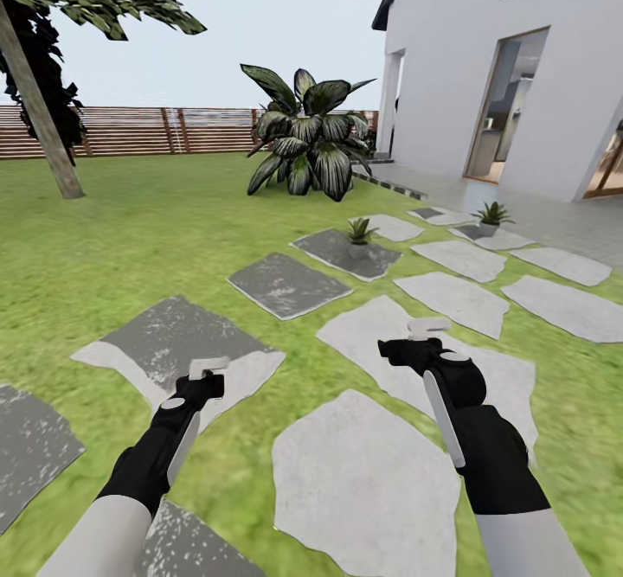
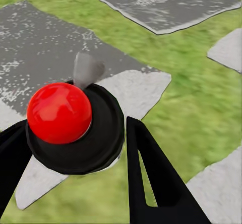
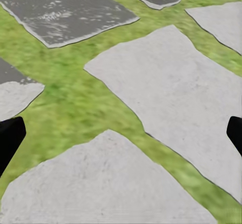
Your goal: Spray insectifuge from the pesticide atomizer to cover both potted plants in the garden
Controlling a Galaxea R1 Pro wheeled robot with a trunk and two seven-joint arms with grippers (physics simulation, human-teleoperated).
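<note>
Left claw (image 1: 206,378): low over lawn (image 1: 130,240), above dark slab (image 1: 173,335). Fingers (image 2: 151,183) narrow, closed around atomizer (image 2: 75,133), seen end-on in left wrist view: round black body, red dome, grey nozzle tip.
Right claw (image 1: 414,348): spread wide, nothing between fingers (image 3: 10,138), above pale slab (image 3: 171,98).
Potted plants: first (image 1: 360,235) on dark slab ahead; second (image 1: 493,216) further right, near house (image 1: 459,67). Both well apart from claws.
Large broad-leaved plant (image 1: 307,131) behind; fence (image 1: 130,131) at rear.

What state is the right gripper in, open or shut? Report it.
Open. In the right wrist view the right gripper has its black fingers at opposite edges, with grass and a stone slab between them.
</note>
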